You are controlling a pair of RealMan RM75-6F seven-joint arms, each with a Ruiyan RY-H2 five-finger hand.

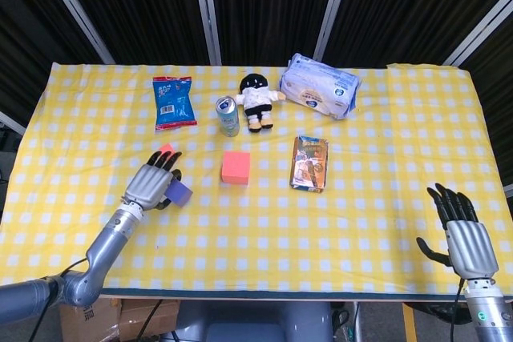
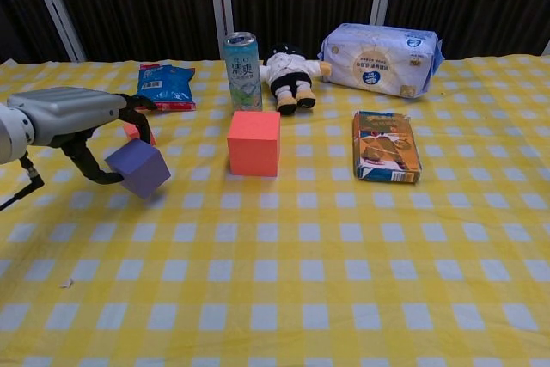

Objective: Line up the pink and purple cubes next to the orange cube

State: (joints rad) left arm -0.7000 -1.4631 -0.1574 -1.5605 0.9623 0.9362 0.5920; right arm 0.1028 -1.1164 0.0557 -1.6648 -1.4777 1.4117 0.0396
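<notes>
Chest view: pink cube (image 2: 131,131) mostly hidden | left hand (image 2: 82,119) covers it

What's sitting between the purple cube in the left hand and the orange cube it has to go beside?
Nothing visible: only bare tablecloth lies between the purple cube, held by the left hand, and the orange cube.

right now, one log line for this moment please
left robot hand: holds purple cube, lifted | right robot hand: open, idle | pink cube: untouched | orange cube: on table

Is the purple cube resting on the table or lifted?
Lifted: the left hand grips the purple cube, tilted, its shadow on the cloth below.
</notes>
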